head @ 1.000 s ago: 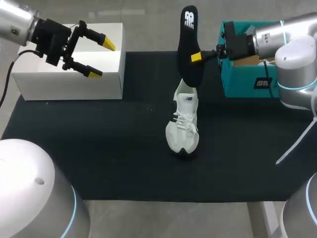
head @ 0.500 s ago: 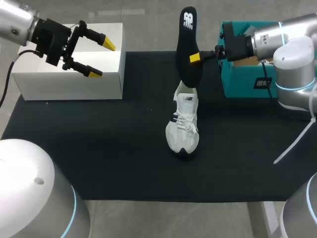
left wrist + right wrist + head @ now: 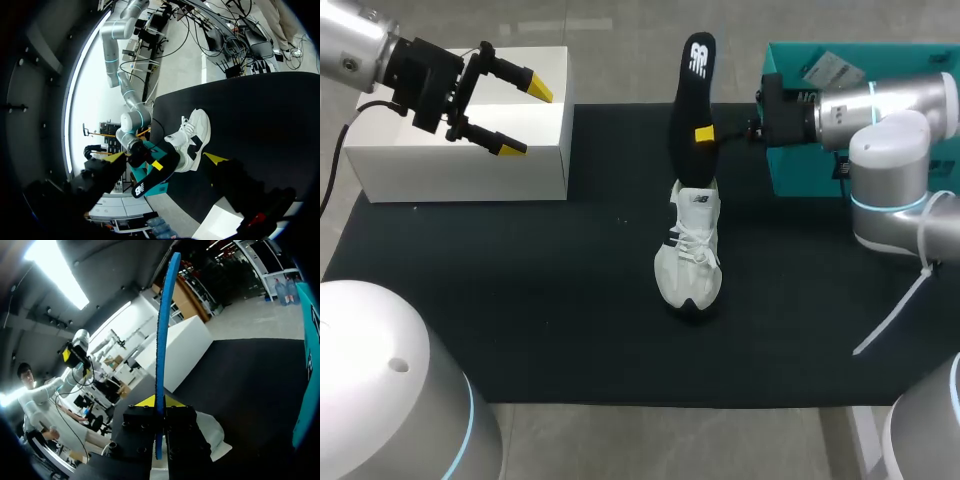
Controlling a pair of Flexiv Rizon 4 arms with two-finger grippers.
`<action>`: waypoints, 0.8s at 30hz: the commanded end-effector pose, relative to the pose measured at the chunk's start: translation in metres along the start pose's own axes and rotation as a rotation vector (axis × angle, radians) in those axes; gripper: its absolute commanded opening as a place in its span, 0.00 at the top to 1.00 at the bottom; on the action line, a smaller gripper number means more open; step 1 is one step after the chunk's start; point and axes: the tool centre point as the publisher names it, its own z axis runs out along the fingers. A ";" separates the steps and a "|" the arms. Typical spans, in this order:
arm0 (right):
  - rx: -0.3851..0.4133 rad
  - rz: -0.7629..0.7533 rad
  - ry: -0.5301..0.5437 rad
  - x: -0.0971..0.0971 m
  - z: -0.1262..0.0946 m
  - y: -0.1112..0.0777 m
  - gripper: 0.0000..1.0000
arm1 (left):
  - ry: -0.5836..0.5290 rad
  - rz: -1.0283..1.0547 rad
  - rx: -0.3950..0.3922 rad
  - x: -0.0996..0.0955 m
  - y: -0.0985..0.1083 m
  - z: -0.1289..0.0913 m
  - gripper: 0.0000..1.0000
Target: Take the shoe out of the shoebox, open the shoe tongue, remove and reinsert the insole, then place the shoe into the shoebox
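The insole [image 3: 692, 110] stands nearly upright directly over the shoe [image 3: 690, 250], its lower end at the shoe's collar; whether that end is already inside the opening cannot be made out. The right gripper [image 3: 705, 133] is clamped on the insole near its middle, one yellow tip on each flat face. From the right wrist the insole shows edge-on as a thin blue line rising from between the fingers.

The main risk, as I judge it, is buckling. The insole is a thin, flexible foam sheet, black on its top face, long and rounded at both ends. If its lower end catches on the tongue or the padded collar, it could fold instead of sliding along the footbed. Because it is pinched at a single spot, it could also pivot between the fingers and miss the opening.

The shoe itself is held by nothing. It is a light, white mesh trainer with laces, dark side marks and a dark sole, standing upright on the black mat [image 3: 520, 300]. A push from above could tip it or make it slide.

The left gripper [image 3: 525, 118] hangs with its fingers spread and empty, well away from the shoe, over the rigid white box [image 3: 460, 170]. The teal shoebox [image 3: 790, 175], stiff card, sits on the shoe's other side, behind the right arm.
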 end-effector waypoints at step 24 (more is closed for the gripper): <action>-0.029 -0.035 -0.049 -0.025 0.014 -0.034 1.00 | 0.003 0.000 0.001 0.000 0.001 0.000 0.00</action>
